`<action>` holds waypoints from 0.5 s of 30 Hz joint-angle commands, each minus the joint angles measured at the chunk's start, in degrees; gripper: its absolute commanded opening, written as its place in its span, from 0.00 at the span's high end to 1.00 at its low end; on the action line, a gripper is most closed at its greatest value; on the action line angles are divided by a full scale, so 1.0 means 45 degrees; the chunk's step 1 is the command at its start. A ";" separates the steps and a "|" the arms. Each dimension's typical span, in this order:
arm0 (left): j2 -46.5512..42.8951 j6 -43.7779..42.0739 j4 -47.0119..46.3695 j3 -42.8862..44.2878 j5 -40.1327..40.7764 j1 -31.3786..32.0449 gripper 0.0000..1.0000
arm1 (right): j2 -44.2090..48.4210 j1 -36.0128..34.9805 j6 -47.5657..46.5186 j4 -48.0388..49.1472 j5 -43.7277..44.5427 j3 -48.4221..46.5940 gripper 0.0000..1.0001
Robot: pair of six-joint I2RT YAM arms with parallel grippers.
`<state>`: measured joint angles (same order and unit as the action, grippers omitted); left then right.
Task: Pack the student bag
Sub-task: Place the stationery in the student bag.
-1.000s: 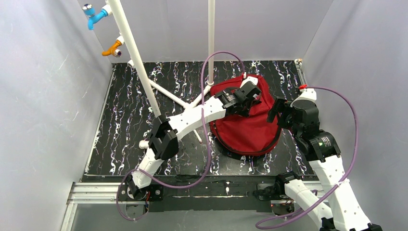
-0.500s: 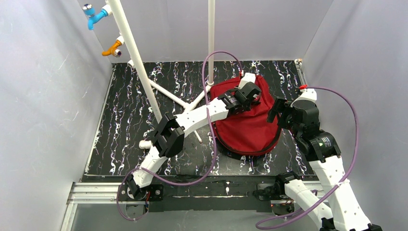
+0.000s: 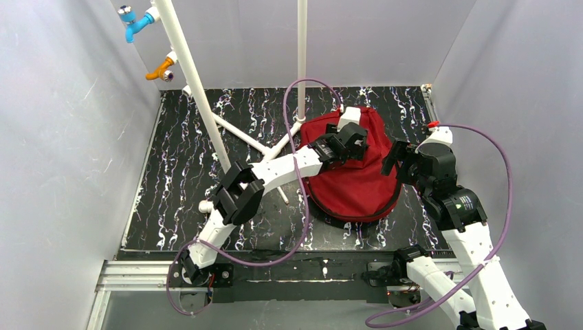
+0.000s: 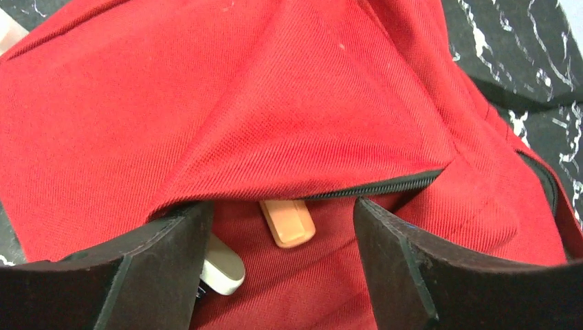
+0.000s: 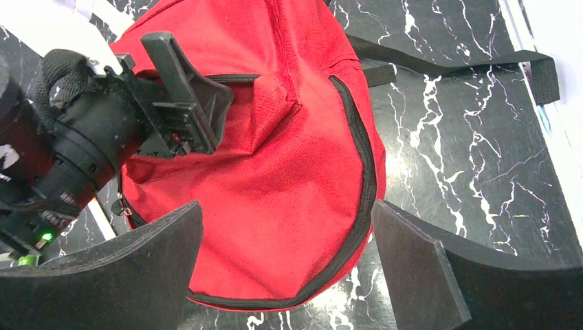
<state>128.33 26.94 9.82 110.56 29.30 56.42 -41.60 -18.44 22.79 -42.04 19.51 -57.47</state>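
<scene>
Spread apart and gripping nothing, my left claw (image 4: 280, 205) hovers at the mouth of a zip opening in the large dark-red soft fabric backpack (image 3: 357, 185). The bag lies flat on the black white-veined counter (image 3: 192, 151), towards its far right part, between my two arms. Under the raised fold of cloth I see a small flat orange piece (image 4: 289, 223) and a rounded cream-coloured piece (image 4: 223, 268) resting on the red lining; what they are I cannot tell. My right claw (image 5: 285, 206) is also wide open and empty, poised by the bag's right side, clear of the cloth.

I judge the bag light and limp: the fabric folds and sags, so a pinch on a flat panel would only bunch it up. Better holds are the firmer parts, either the dark zip edge (image 4: 385, 185) of the opening or the black webbing strap (image 5: 447, 65) lying on the counter beyond. The weave looks coarse enough not to slip, and nothing here seems fragile.
</scene>
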 commanded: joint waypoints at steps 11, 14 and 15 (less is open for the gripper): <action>-0.7966 -0.1327 0.2593 -0.4693 -0.5466 -0.0162 0.23 | -0.0447 0.0034 -0.0024 0.1139 -0.0314 0.0404 0.00; -0.9459 -0.1248 0.3815 -0.6721 -0.4588 -0.0184 0.23 | -0.0703 0.0034 0.0029 0.1730 -0.0929 0.0696 0.00; -0.9805 -0.1170 0.4441 -0.7146 -0.4191 -0.0193 0.23 | -0.0877 0.0034 -0.0203 0.1851 -0.1280 0.0691 0.00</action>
<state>90.13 22.63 18.52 86.89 8.49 55.99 -44.07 -18.44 22.76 -39.29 17.93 -55.13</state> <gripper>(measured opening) 0.768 0.997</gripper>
